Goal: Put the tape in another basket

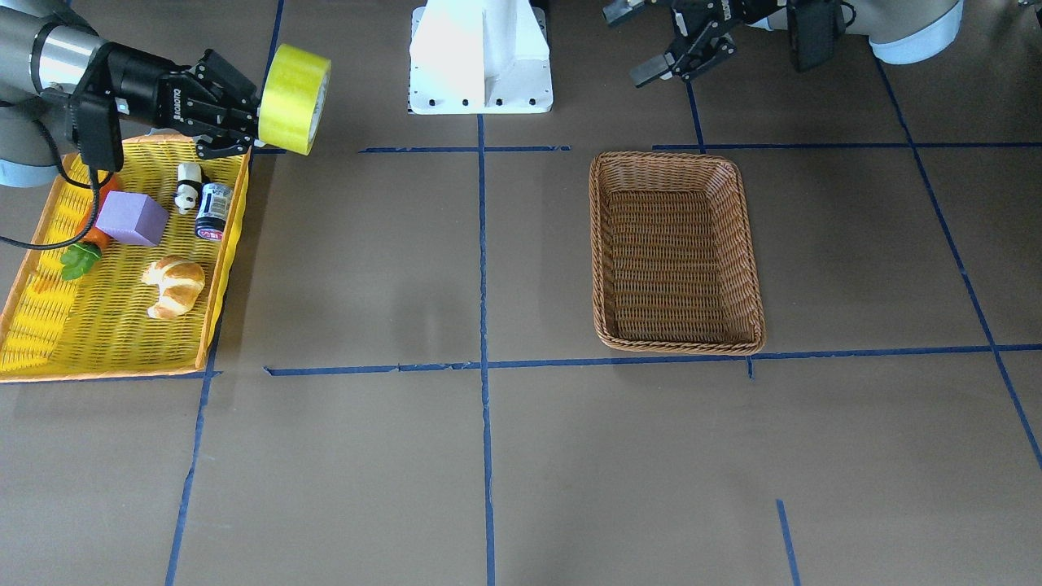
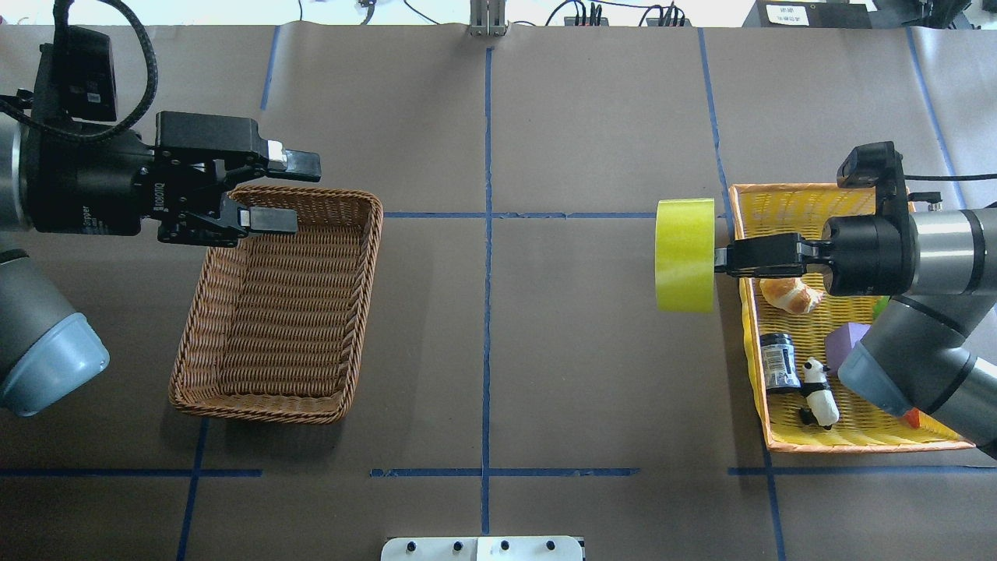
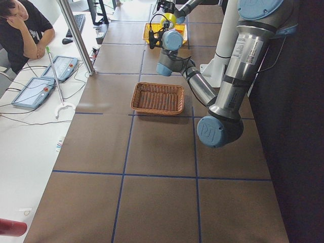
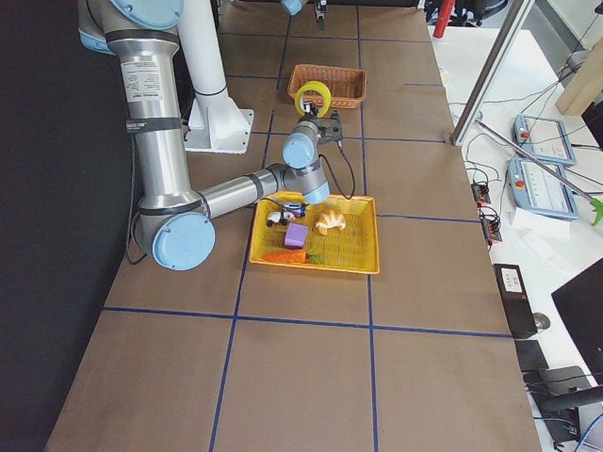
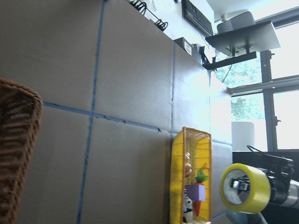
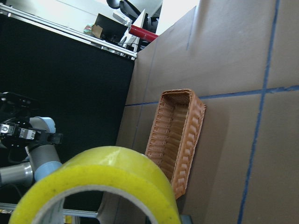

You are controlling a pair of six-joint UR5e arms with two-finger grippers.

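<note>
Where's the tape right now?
Overhead view: the tape is right of centre, held in the air by the right end effector, just outside the inner edge of the yellow basket, well short of the wicker basket on the left.

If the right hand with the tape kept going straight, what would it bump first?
The way looks free over the table, until the basket and the open left hand near it; which one, I cannot tell.

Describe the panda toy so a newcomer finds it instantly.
Look in the yellow mesh basket on the robot's right. At its end nearest the robot, next to the dark can, is the panda. It's the only animal figure, black and white, smaller than the purple block.
</note>
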